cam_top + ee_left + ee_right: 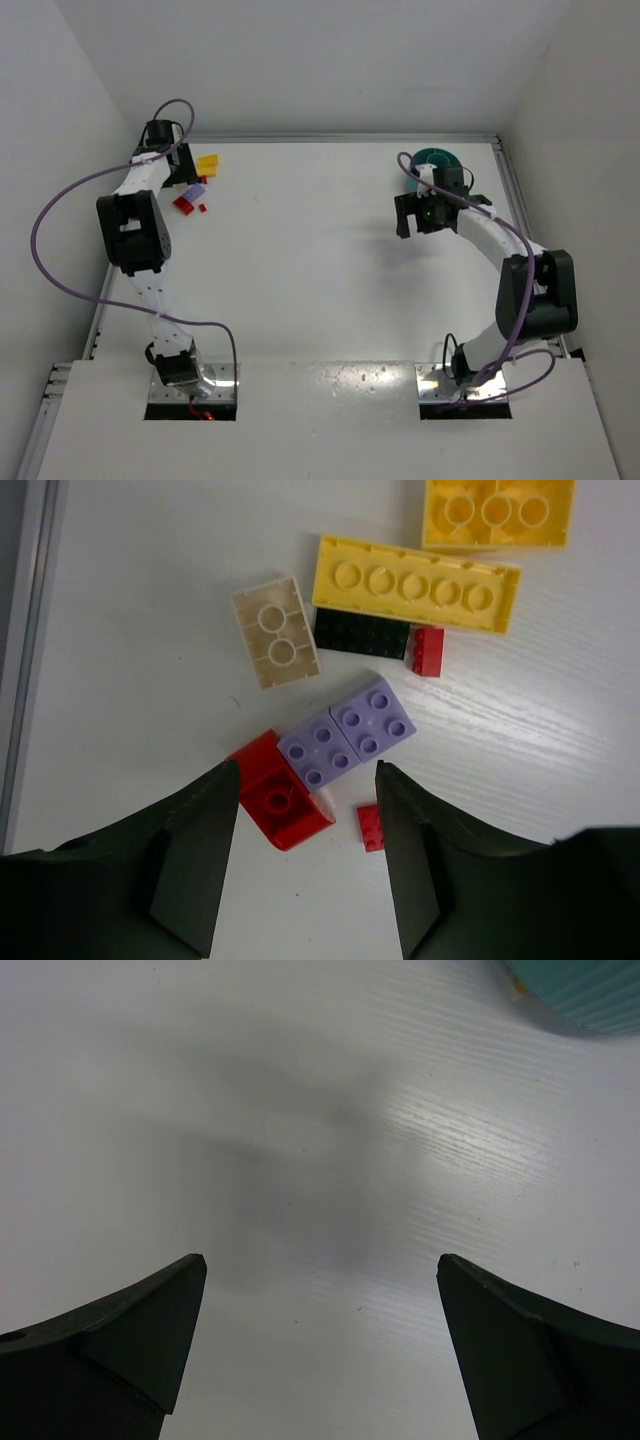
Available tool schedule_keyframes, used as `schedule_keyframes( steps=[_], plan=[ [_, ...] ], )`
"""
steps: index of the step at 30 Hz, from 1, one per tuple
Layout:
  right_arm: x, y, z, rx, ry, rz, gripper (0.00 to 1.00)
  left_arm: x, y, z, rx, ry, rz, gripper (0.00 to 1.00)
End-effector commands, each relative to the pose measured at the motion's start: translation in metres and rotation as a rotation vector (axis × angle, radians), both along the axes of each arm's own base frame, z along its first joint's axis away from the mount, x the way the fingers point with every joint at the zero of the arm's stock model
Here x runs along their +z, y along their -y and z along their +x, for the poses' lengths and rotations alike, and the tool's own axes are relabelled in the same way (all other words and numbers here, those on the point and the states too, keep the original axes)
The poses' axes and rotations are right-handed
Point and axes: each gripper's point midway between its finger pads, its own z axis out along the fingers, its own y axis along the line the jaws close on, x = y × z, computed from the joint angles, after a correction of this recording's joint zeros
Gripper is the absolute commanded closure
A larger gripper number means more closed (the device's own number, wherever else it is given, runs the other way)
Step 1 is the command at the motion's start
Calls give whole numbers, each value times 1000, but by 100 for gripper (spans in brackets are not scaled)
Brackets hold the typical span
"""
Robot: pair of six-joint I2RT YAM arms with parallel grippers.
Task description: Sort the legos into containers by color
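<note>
The legos lie in a heap at the far left of the table. In the left wrist view I see a long yellow brick [415, 583], a second yellow brick [498, 510], two pale purple bricks [347, 733] side by side, a red brick [280, 795] and a small red plate [370, 827]. My left gripper [307, 770] is open above them, its jaws either side of the red brick, holding nothing. In the top view it [180, 178] hangs beside the heap [195, 188]. The teal dish [437, 160] stands at the far right. My right gripper [418, 215] is open and empty just in front of it.
A cream brick [275, 632], a black brick [362, 633] and a small red piece [428, 650] also lie in the heap. The table's left edge rail [25, 630] runs close by. The dish's rim [585, 995] shows at the top right of the right wrist view.
</note>
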Motion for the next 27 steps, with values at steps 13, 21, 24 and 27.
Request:
schedule_keyframes(
  steps=[13, 21, 24, 27],
  plan=[
    [7, -8, 17, 10, 45, -14, 0, 3, -21, 30, 115, 54, 16, 33],
    [7, -10, 19, 14, 46, -22, 0, 1, -27, 37, 149, 60, 26, 31],
    [3, -9, 16, 14, 37, -23, 0, 4, -29, 40, 162, 66, 29, 31],
    [4, -10, 18, 14, 46, -22, 0, -2, -28, 40, 169, 59, 22, 31]
  ],
)
